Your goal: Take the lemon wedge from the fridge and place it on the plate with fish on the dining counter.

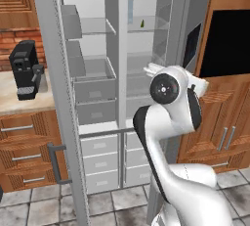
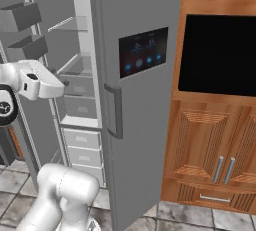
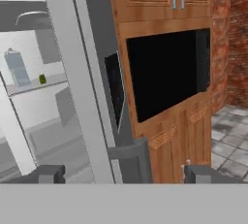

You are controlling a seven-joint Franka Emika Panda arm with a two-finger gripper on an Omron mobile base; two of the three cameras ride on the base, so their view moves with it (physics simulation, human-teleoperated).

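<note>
The grey fridge [image 1: 122, 73] stands with its left door [image 1: 57, 102] swung wide and its right door [image 2: 140, 100] partly open. A small yellow-green lemon wedge [image 1: 142, 23] lies on an upper shelf beside a pale bottle [image 1: 130, 10]; the hand view shows the lemon wedge [image 3: 42, 79] too, far left. My gripper [image 3: 126, 173] is open, its fingertips wide apart with nothing between them, clear of the right door's bar handle [image 3: 138, 155]. The plate with fish and the dining counter are out of view.
A black wall oven [image 2: 220, 55] framed in wood stands right of the fridge, with wooden cabinet doors [image 2: 210, 150] below it. A black coffee machine [image 1: 25, 68] sits on a marbled worktop [image 1: 19, 105] left of the fridge. Grey fridge drawers [image 1: 100, 164] sit low.
</note>
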